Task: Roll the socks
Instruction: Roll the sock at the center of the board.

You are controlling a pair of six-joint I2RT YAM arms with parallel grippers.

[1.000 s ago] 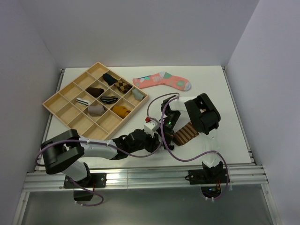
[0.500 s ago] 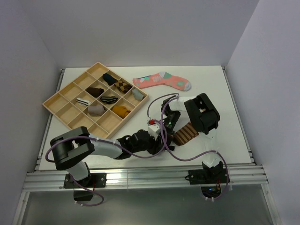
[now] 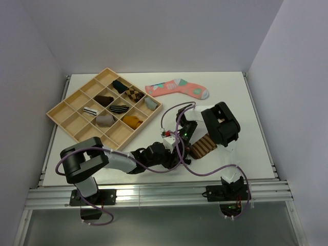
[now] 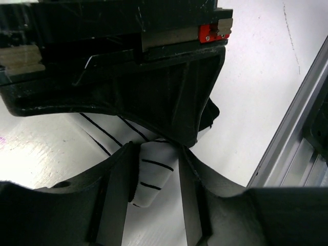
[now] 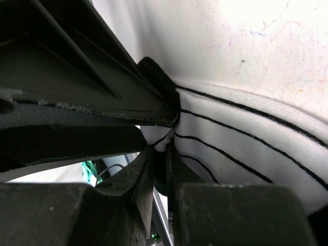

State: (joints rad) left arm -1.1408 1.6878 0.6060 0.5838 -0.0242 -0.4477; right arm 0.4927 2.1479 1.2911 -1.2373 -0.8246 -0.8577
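The white sock point(image 5: 246, 138) with thin black stripes lies on the table under both grippers; the top view hides it. My right gripper point(image 5: 160, 151) is shut on a pinch of its fabric. In the left wrist view a rolled fold of the white sock point(image 4: 154, 177) sits between the fingers of my left gripper point(image 4: 158, 154). The fold rests against one finger, with a gap to the other, so that gripper is open. The brown sock point(image 3: 203, 146) with tan bands lies just right of the two grippers point(image 3: 176, 147), partly under the right arm.
A wooden compartment tray point(image 3: 66, 110) with several rolled socks stands at the back left. A coral-pink patterned sock point(image 3: 177, 88) lies flat at the back centre. The table's near edge and metal rail point(image 4: 300, 128) run close to the grippers.
My left gripper's jaws have widened around the sock fold. The left arm's elbow has swung right, toward the centre. The right arm and the brown sock have stayed put.
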